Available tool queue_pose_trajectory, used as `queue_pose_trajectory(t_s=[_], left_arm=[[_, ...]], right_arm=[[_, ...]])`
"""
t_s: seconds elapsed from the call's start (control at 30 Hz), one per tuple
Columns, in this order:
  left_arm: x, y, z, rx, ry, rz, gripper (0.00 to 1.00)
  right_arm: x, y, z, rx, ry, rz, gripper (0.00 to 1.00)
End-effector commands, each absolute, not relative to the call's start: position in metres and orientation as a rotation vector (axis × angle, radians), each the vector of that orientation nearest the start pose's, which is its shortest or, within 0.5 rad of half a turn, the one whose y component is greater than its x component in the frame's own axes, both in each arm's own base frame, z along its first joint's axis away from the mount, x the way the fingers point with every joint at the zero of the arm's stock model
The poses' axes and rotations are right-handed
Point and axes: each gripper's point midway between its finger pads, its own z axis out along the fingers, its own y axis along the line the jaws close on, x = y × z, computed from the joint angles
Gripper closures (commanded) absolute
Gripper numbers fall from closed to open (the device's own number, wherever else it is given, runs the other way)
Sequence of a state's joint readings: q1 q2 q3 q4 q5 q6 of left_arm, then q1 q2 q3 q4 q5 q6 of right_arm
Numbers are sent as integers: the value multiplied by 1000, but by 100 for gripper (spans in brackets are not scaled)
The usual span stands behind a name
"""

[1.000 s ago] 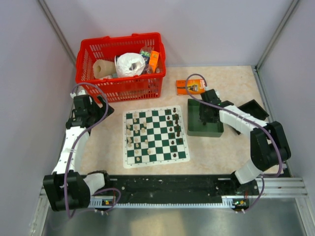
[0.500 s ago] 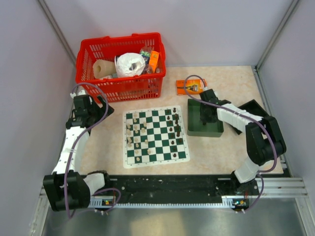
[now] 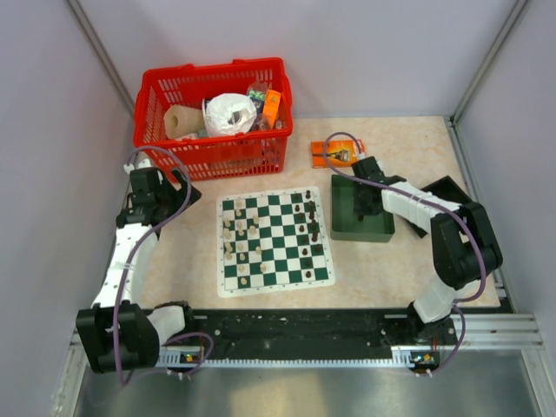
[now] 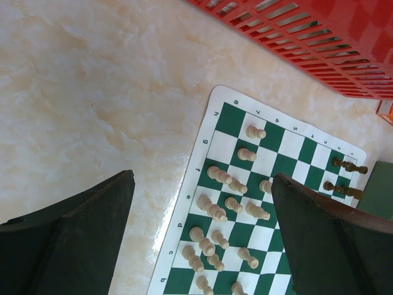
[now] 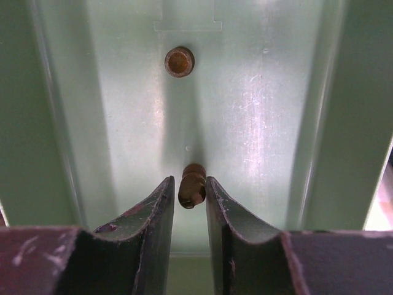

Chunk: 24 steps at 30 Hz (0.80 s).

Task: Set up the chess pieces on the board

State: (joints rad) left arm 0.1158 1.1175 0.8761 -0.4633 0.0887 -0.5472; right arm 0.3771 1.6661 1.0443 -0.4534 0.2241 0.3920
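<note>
Marbled beige counter (image 3: 182, 252) between pale lilac walls (image 3: 365, 52). The board (image 3: 282, 228) lies at centre, with cream chess pieces (image 4: 216, 210) along one side. The left jaws stand wide, holding nothing. The right jaws, deep in the green tray (image 3: 361, 231), sit narrow around a dark piece (image 5: 191, 187) — a firm grip cannot be confirmed. The red basket (image 3: 213, 161) contents are indistinct.

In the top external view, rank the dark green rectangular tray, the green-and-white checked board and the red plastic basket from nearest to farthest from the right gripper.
1. dark green rectangular tray: the right gripper reaches down into it.
2. green-and-white checked board: just left of the tray, mid-table.
3. red plastic basket: at the back left, beyond the board.
</note>
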Motion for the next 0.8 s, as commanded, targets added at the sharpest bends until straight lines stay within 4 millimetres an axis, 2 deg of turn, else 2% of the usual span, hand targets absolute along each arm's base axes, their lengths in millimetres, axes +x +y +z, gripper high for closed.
queue_pose_trajectory(t_s=[0.0,0.13,0.43,0.63,0.77], left_arm=[[331,3,176,-678,2134,-319,1],[330,3,176,-677,2133,-321,1],[330,3,176,-678,2133,-324,1],[331,2,175,-679,2135,-328,2],[331,2,175,-678,2135,-329,2]], right_arm=[[367,115,63,102,2532,-7,74],[367,114,66,104,2524,-7,78],[365,111,64,94,2530,-32,80],[365,110,64,90,2531,-33,69],[364,110,62,89,2534,-36,68]])
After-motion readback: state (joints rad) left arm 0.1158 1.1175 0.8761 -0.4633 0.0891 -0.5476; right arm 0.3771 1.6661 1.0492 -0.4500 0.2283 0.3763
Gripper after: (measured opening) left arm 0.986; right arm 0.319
